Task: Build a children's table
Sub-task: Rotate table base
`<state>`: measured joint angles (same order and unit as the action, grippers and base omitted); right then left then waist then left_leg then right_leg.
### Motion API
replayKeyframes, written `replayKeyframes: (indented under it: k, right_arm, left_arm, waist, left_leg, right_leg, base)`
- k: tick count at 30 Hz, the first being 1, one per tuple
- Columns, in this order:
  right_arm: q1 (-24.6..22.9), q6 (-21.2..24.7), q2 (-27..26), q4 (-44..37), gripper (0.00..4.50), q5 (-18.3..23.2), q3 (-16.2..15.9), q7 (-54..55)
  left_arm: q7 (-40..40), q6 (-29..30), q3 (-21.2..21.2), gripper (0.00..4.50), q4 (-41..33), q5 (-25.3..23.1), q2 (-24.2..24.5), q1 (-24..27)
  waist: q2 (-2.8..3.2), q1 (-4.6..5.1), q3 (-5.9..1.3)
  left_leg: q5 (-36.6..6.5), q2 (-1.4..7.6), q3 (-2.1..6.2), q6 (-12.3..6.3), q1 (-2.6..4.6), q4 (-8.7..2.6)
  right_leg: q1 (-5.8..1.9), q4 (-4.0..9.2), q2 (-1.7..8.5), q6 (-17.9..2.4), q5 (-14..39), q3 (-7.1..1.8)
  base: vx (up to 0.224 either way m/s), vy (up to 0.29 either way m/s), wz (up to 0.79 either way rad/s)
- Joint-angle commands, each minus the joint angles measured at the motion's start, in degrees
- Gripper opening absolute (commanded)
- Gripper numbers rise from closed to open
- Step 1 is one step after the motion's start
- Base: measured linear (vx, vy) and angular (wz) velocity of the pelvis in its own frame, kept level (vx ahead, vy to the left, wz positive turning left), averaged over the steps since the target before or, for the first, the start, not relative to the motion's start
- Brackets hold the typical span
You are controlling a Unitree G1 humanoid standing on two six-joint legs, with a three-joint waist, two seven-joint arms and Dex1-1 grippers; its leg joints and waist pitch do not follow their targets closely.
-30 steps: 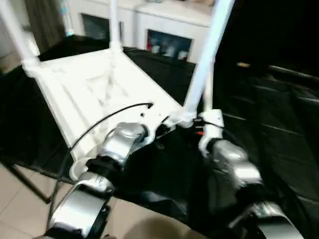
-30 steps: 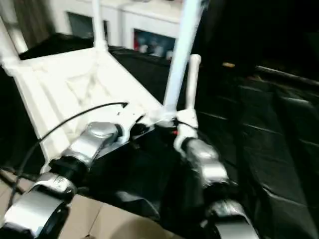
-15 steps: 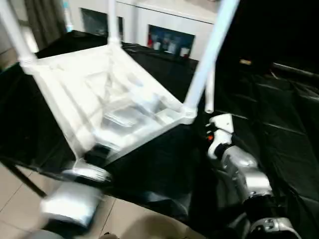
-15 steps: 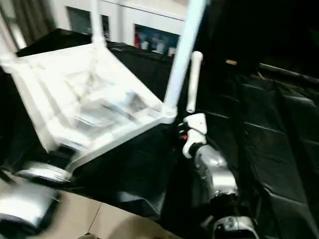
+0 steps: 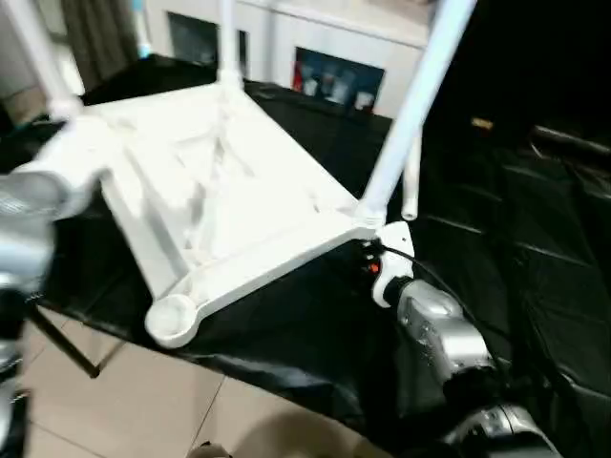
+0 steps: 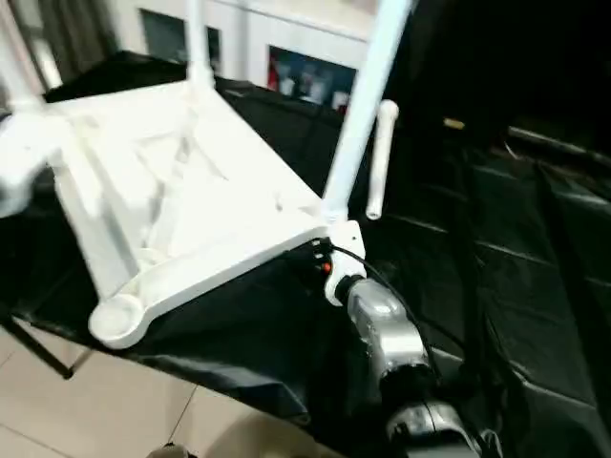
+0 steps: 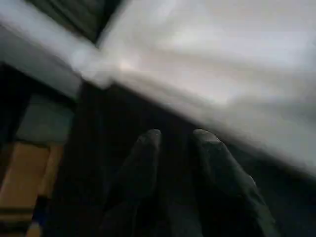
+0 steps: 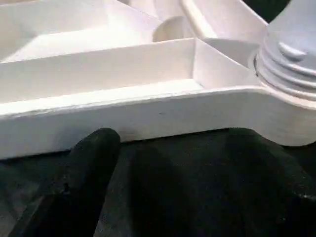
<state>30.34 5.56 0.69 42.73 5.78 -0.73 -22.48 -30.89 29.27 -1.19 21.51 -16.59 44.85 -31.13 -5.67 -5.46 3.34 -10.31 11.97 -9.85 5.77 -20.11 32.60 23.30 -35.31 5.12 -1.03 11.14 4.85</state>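
The white tabletop (image 5: 239, 191) lies upside down on the black-covered table, ribbed underside up. Three white legs stand in its corner sockets, one of them the right leg (image 5: 415, 105). The near corner socket (image 5: 172, 320) holds nothing. Another loose leg (image 6: 378, 157) shows just behind the right corner. My right gripper (image 8: 173, 138) is open, its fingers (image 8: 94, 148) spread just below the tabletop's rim (image 8: 148, 113) beside that corner. My left gripper (image 7: 175, 136) is off to the left, slightly open with nothing between its fingertips; its silver forearm (image 5: 29, 200) shows at the picture's left edge.
A black cloth (image 5: 535, 248) covers the work table. A white glass-door cabinet (image 5: 334, 76) stands behind it. The tabletop's near corner reaches the table's front edge, with tiled floor (image 5: 124, 401) below.
My left arm has pulled away from the tabletop's near edge and swung out to the left, its fingers parting a little. The right arm stays by the right corner.
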Motion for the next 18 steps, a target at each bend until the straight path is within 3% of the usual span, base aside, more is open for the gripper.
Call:
replayKeyframes:
  k: [1,3,5,9,12,18]
  right_arm:
    - [1.4,-1.0,-0.3,2.6,3.81,-0.2,1.2,1.5]
    - [3.5,-1.5,-1.5,4.4,3.81,0.1,1.4,1.7]
    - [5.0,-1.9,-2.1,5.6,3.81,0.1,1.2,1.7]
    - [7.4,-3.4,-2.5,9.1,3.81,-0.4,0.7,1.4]
    - [10.0,-5.5,-2.6,13.6,3.81,-0.9,0.7,1.2]
    - [11.8,-7.0,-2.2,16.2,3.81,-1.4,0.8,0.0]
  left_arm:
    - [-1.1,0.9,1.6,1.09,-0.9,0.6,-1.4,1.7]
    - [-1.1,1.4,1.4,1.09,-1.8,1.9,-3.7,3.7]
    - [-1.6,2.8,1.0,1.09,-3.7,3.2,-5.4,5.2]
    - [-5.3,7.0,2.4,1.09,-9.3,4.9,-6.0,8.5]
    - [-8.0,8.8,3.2,1.09,-14.6,7.9,-7.0,10.8]
    - [-14.7,12.7,6.3,1.09,-22.1,12.1,-7.8,13.2]
  waist:
    - [1.90,0.06,-3.35]
    - [2.10,-0.09,-3.54]
    - [1.94,0.01,-3.56]
    - [1.81,0.30,-3.61]
    - [1.83,0.24,-3.37]
    - [1.72,0.15,-3.48]
  left_leg:
    - [-11.9,1.39,0.02,2.39,0.75,-4.18]
    - [-11.6,1.45,-0.01,2.41,0.95,-4.06]
    - [-11.4,1.43,0.13,2.51,0.50,-4.15]
    - [-12.4,1.52,0.32,2.18,0.35,-4.13]
    - [-13.2,1.42,0.18,2.04,0.46,-4.05]
    - [-12.2,1.32,0.16,1.80,0.33,-4.00]
  right_leg:
    - [-2.68,3.40,3.35,-11.3,8.1,-3.22]
    - [-2.51,3.25,3.27,-11.4,6.5,-3.25]
    - [-2.89,3.05,3.35,-11.8,5.6,-3.21]
    - [-2.97,3.15,3.52,-11.4,8.2,-3.21]
    - [-2.57,3.47,3.37,-11.5,10.2,-3.21]
    - [-2.75,3.12,3.02,-11.2,8.3,-3.11]
  base:
    - [0.000,0.000,0.00]
    - [0.000,0.000,0.00]
    - [0.000,0.000,0.00]
    - [0.000,0.000,0.00]
    - [0.000,0.000,0.00]
    - [0.000,0.000,0.00]
